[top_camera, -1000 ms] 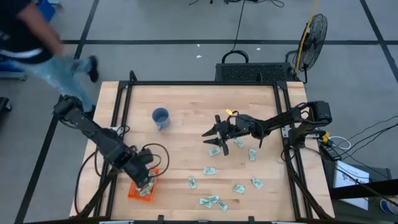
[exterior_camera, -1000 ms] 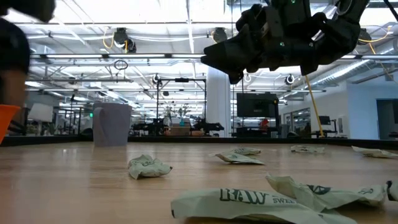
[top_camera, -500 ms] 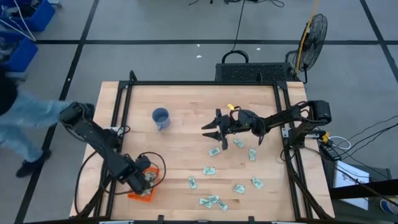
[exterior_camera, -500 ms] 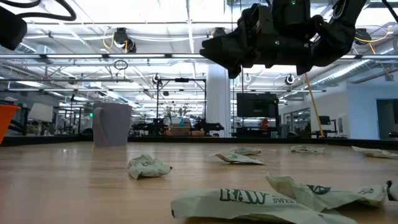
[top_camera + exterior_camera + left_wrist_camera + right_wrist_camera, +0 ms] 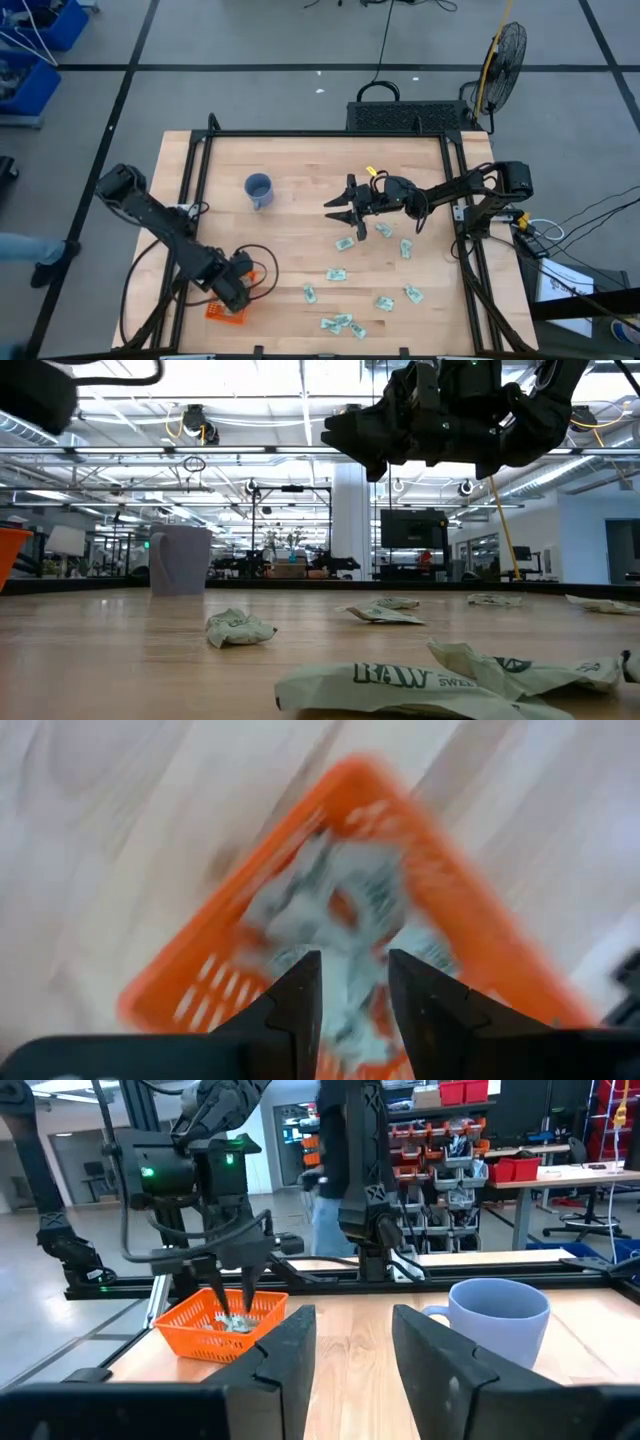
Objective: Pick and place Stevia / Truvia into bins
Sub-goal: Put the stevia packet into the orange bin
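Person: at far left of the high view they have nearly walked out of frame.
Left gripper [image 5: 236, 297]: your fingers have parted above the orange basket [image 5: 227, 312], lower left; sachets [image 5: 340, 915] lie inside.
Right gripper [image 5: 340, 213]: mid-frame, fingers apart, empty.
Surface [image 5: 300, 170]: loose sachets [image 5: 337, 274] lower right; blue cup [image 5: 258, 189] upper left.

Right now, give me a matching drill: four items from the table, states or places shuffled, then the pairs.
Items:
1. left gripper
2. right gripper
3. blue cup
4. orange basket

States:
A. standing empty-handed over loose sachets at mid-table
B. upright, far side of table, left of centre
C. open just above the basket
D. holds several sachets, near-left corner

Pairs: 1-C, 2-A, 3-B, 4-D
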Tool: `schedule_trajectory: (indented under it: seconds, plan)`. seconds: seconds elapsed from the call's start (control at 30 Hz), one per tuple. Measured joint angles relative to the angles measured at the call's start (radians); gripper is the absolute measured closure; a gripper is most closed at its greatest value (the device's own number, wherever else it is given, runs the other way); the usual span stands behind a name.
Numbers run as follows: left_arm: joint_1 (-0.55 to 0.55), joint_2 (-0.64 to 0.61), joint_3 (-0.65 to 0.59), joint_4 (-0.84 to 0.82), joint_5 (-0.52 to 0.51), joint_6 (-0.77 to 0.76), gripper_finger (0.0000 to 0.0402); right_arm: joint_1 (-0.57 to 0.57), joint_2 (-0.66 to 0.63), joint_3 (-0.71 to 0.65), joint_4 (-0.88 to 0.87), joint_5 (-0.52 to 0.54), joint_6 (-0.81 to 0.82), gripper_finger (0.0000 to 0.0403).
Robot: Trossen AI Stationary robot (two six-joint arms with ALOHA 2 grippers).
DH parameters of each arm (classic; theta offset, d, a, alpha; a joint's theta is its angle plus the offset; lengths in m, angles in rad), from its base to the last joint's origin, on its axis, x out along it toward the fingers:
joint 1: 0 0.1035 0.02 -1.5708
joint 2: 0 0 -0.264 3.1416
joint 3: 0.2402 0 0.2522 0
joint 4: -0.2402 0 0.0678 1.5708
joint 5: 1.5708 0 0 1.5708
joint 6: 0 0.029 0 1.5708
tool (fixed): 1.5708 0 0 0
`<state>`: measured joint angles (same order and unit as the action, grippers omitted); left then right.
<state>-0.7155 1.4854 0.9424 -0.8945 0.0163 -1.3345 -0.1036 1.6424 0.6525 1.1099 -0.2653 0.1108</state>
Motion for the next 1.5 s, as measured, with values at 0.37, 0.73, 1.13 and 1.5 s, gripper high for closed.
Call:
schedule_trajectory:
  seconds: [0.37, 0.73, 1.13, 1.5]
  plan:
    - [0.123, 0.000, 0.005, 0.034, -0.018, 0.132, 0.0277, 0.031, 0.000, 0.093, -0.225, -0.101, -0.007, 0.0273]
    - [0.207, -0.001, 0.185, 0.039, -0.301, 0.446, 0.0277, 0.200, 0.000, 0.347, -0.928, 0.307, -0.325, 0.0273]
    - [0.234, 0.017, 0.213, 0.281, -0.529, 0.629, 0.0277, 0.217, 0.000, 0.347, -1.301, 0.364, -0.113, 0.0273]
    - [0.265, 0.027, 0.212, 0.322, -0.571, 0.787, 0.0277, 0.217, 0.000, 0.301, -1.666, 0.558, 0.266, 0.0273]
